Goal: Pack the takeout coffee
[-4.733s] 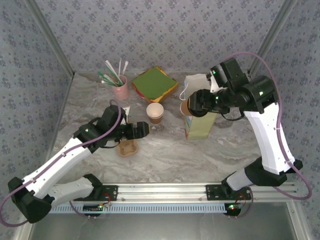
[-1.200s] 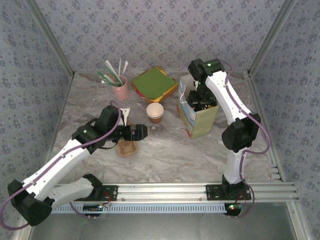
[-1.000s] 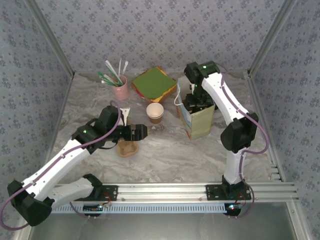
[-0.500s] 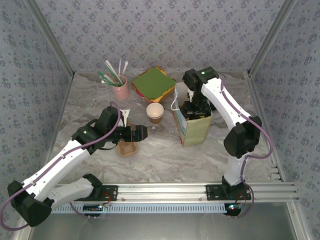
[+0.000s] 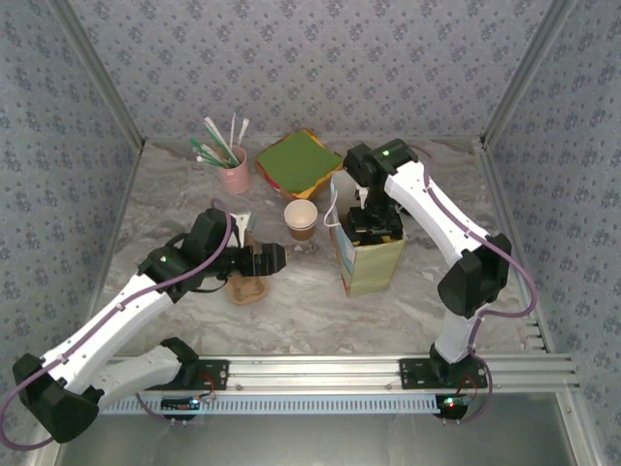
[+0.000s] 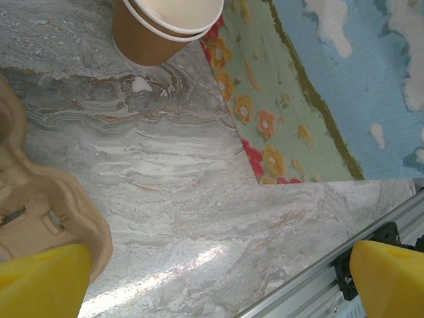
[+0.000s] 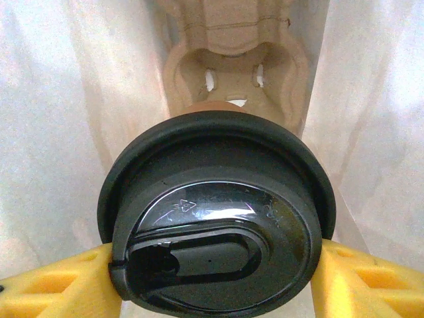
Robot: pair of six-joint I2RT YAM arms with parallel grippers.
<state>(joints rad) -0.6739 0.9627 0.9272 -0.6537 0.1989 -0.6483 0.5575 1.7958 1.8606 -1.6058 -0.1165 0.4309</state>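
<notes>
Inside paper bag (image 7: 59, 99), round glossy-lidded coffee cup (image 7: 215, 232)

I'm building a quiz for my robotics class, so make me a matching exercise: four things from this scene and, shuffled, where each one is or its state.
Things:
1. lidded coffee cup
2. lidless cup
3. pink cup
4. left gripper

Places or states:
A. on the near side of the green napkins
B. open, beside the cardboard carrier
C. held by the right gripper inside the paper bag
D. back left, holding straws

Pairs: 1-C, 2-A, 3-D, 4-B
</notes>
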